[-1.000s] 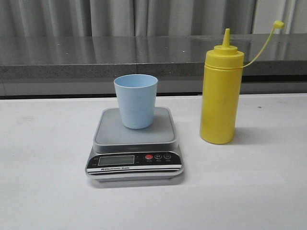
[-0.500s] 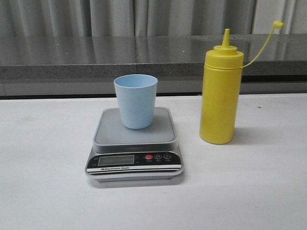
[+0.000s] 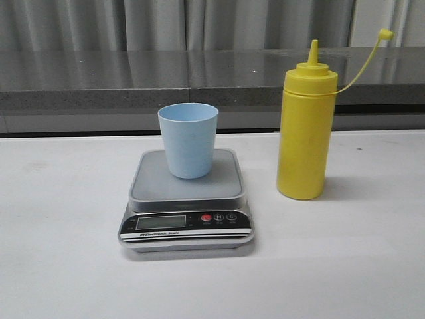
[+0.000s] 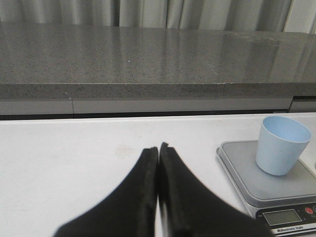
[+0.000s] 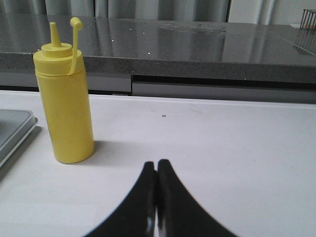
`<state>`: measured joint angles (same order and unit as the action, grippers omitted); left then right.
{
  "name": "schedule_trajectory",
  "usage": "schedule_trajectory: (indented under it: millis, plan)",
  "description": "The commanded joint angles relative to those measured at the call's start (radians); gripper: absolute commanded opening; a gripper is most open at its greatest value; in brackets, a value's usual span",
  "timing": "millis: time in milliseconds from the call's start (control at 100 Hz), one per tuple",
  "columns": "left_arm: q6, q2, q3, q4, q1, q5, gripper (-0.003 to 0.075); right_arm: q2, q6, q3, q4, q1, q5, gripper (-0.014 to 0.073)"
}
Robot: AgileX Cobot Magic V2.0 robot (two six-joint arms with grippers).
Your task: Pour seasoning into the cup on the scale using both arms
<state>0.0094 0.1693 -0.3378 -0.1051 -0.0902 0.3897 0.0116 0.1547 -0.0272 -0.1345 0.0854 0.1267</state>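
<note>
on the white table [image 3: 60, 266] nothing is in hand yet: the cup [image 3: 188, 139] stands upright on the far part of the scale [image 3: 186, 199], and the bottle [image 3: 305, 129] stands upright on the table just to the right of the scale, apart from it, its cap [image 3: 386, 33] off the nozzle and dangling on a tether. both arms sit back at the near side; the left gripper [image 4: 158, 148] has its fingers pressed together with nothing between them, and the right gripper [image 5: 156, 164] is the same, closed and empty. the step in hand looks like the reach for the bottle, so the right gripper needs to spread wide before it arrives and take the body around the middle, below the shoulder, square on so the tall bottle does not tip. the left gripper seems best used to steady the cup, gently, without bearing down on the platform. open table lies to the right of the bottle and to the left of the scale; a grey ledge [image 3: 133, 86] bounds the far side.
</note>
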Motion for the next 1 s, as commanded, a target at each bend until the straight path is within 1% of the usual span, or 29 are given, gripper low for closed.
schedule_trajectory:
  millis: [0, 990]
  plan:
    - [-0.009, 0.009, -0.028, -0.009, 0.004, -0.085, -0.0020, 0.020, 0.001, 0.021, 0.000, -0.007, -0.093, -0.0069]
    - [-0.009, 0.009, -0.028, -0.009, 0.004, -0.085, -0.0020, 0.020, 0.001, 0.021, 0.003, -0.007, -0.102, -0.0069]
